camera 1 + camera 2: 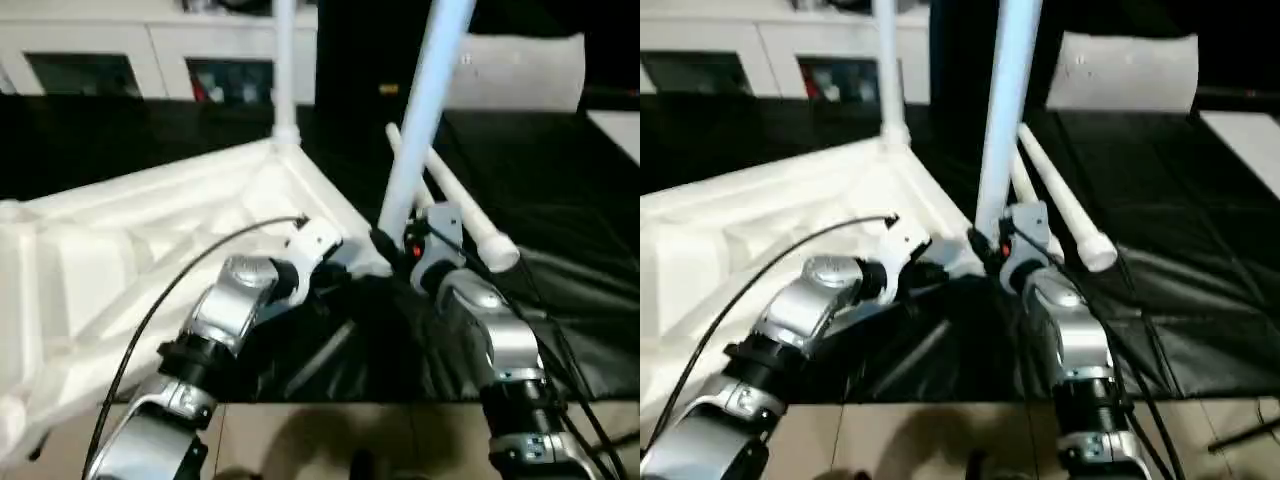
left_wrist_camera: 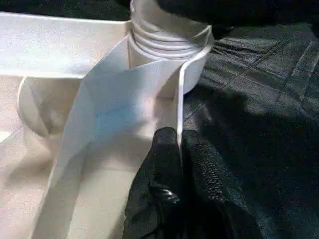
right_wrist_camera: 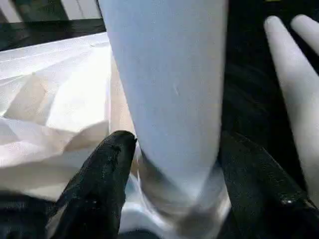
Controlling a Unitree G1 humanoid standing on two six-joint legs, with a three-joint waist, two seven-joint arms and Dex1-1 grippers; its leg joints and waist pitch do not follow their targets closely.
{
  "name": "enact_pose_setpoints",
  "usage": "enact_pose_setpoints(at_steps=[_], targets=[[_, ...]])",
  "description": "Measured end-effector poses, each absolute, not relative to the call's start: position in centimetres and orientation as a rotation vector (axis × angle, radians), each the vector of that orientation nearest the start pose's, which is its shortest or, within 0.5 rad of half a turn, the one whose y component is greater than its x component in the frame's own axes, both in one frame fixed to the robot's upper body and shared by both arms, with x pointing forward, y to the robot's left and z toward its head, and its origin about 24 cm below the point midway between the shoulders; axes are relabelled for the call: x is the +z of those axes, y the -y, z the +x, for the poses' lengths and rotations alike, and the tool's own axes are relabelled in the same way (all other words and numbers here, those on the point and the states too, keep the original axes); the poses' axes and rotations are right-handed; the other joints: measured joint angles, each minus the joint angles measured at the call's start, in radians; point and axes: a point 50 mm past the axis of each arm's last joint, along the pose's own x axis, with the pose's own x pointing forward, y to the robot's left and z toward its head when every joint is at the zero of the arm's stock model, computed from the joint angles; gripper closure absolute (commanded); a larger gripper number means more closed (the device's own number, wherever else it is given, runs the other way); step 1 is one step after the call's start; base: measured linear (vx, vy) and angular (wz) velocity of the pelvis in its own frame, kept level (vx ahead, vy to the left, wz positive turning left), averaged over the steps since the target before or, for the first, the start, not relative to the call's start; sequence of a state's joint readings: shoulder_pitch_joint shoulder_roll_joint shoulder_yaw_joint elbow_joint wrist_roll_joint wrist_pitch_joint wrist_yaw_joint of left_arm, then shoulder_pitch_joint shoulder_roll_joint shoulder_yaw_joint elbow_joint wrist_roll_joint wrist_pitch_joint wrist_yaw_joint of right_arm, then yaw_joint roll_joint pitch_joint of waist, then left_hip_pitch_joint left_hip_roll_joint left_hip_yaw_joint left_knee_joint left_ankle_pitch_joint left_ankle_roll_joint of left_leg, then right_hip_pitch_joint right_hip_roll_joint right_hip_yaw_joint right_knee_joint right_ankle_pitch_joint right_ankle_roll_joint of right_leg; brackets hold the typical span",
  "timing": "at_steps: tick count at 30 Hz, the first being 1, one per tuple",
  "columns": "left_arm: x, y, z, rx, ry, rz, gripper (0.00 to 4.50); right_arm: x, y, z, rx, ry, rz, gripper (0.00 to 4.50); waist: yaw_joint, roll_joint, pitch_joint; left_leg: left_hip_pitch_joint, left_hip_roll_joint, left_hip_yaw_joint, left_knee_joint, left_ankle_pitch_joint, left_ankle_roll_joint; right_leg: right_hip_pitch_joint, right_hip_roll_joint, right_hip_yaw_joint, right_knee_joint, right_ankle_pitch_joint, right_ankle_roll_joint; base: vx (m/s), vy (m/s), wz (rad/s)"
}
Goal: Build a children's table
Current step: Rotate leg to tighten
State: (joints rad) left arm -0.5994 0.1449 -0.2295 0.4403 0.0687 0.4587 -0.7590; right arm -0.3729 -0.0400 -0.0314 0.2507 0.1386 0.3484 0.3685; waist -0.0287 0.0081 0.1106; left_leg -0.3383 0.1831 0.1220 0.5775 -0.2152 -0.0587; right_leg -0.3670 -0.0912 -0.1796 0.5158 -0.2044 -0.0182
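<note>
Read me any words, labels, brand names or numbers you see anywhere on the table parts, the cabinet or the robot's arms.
None can be read: the table top, the legs and the cabinet show no legible lettering. The items behind the cabinet's glass are too blurred to tell.

A black sheet point(image 1: 560, 330) covers the floor from 3 o'clock around to the centre, creased into shiny folds. A strip of pale tiled floor point(image 1: 330, 440) runs along 6 o'clock, just beyond the sheet's near edge. At 11 o'clock a white cabinet point(image 1: 160, 50) stands along the far side, its glass doors point(image 1: 230, 80) dark, with small red and pale items inside too blurred to name. At 1 o'clock a white boxy thing point(image 1: 520, 70) sits against the dark background. A pale slab point(image 1: 620, 130) touches the edge at 3 o'clock.
</note>
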Motion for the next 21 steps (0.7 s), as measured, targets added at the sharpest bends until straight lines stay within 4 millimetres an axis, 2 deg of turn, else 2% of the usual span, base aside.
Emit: enact_pose_setpoints(at_steps=[3, 6, 8, 9, 11, 12, 14, 16, 18, 21], targets=[[6.1, -8.7, 32.8, -0.952, -0.442, 0.289, 4.5, 5.1, 11.6, 30.9, 0.512, -0.221, 0.134, 1.22, -0.02, -0.005, 0.004, 0.014, -0.011, 0.005, -0.001, 0.0, 0.0, -0.004, -0.002, 0.02, 0.013, 0.001, -0.001, 0.019, 0.004, 0.01], [6.5, -9.4, 32.7, -0.99, -0.416, 0.315, 4.5, 4.9, 12.2, 30.2, 0.592, -0.218, 0.101, 0.9, -0.02, -0.005, 0.004, -0.001, -0.011, 0.004, -0.004, 0.0, -0.001, -0.015, -0.002, 0.019, 0.012, 0.001, -0.001, 0.019, 0.004, 0.01], [6.6, -9.8, 32.5, -1.015, -0.401, 0.34, 4.5, 4.5, 12.7, 29.7, 0.636, -0.235, 0.079, 0.75, -0.018, -0.005, 0.004, -0.006, -0.011, 0.006, -0.004, 0.0, 0.0, -0.02, -0.002, 0.022, 0.014, 0.008, -0.01, 0.0, 0.0, 0.0], [6.6, -10.1, 32.3, -1.042, -0.392, 0.352, 4.5, 4.3, 13.1, 29.3, 0.675, -0.242, 0.061, 0.61, -0.014, -0.007, 0.003, -0.008, -0.011, 0.014, -0.002, 0.004, 0.001, -0.024, -0.002, 0.029, 0.017, 0.027, -0.022, 0.0, 0.0, 0.0], [6.9, -10.9, 32.2, -1.076, -0.382, 0.374, 4.5, 4.6, 13.6, 29.1, 0.729, -0.232, 0.049, 0.46, -0.006, -0.011, 0.001, -0.011, -0.012, 0.023, 0.004, 0.011, -0.001, -0.033, -0.003, 0.043, 0.029, 0.053, -0.022, 0.0, 0.0, 0.0], [7.0, -11.4, 32.1, -1.105, -0.379, 0.386, 4.5, 4.8, 13.9, 29.0, 0.76, -0.229, 0.041, 0.44, 0.006, -0.011, 0.001, -0.011, -0.012, 0.024, 0.001, 0.011, -0.002, -0.036, -0.001, 0.048, 0.03, 0.056, -0.019, 0.0, 0.0, 0.0], [7.2, -11.6, 31.9, -1.144, -0.376, 0.395, 4.5, 5.0, 14.3, 28.9, 0.778, -0.224, 0.028, 0.36, 0.018, -0.011, 0.001, -0.011, -0.012, 0.025, -0.003, 0.011, -0.002, -0.039, 0.0, 0.051, 0.031, 0.067, -0.018, 0.027, -0.02, 0.02], [7.3, -11.9, 31.6, -1.196, -0.374, 0.417, 4.5, 5.4, 15.1, 28.8, 0.819, -0.218, -0.012, 0.06, 0.035, -0.011, 0.001, -0.011, -0.012, 0.027, -0.003, 0.01, -0.002, -0.045, 0.001, 0.056, 0.044, 0.065, -0.019, 0.06, -0.044, 0.06], [7.5, -12.3, 31.3, -1.255, -0.366, 0.448, 4.5, 5.9, 15.8, 28.6, 0.873, -0.215, -0.04, 0.06, 0.046, -0.011, 0.0, -0.014, -0.011, 0.027, -0.006, 0.01, -0.002, -0.052, 0.001, 0.056, 0.051, 0.058, -0.022, 0.06, -0.034, 0.01], [7.7, -13.1, 31.1, -1.302, -0.372, 0.487, 4.5, 6.2, 16.5, 28.3, 0.941, -0.222, -0.066, 0.06, 0.057, -0.013, -0.001, -0.012, -0.01, 0.028, -0.005, 0.008, -0.001, -0.055, 0.001, 0.056, 0.063, 0.049, -0.026, 0.019, -0.011, 0.0]])
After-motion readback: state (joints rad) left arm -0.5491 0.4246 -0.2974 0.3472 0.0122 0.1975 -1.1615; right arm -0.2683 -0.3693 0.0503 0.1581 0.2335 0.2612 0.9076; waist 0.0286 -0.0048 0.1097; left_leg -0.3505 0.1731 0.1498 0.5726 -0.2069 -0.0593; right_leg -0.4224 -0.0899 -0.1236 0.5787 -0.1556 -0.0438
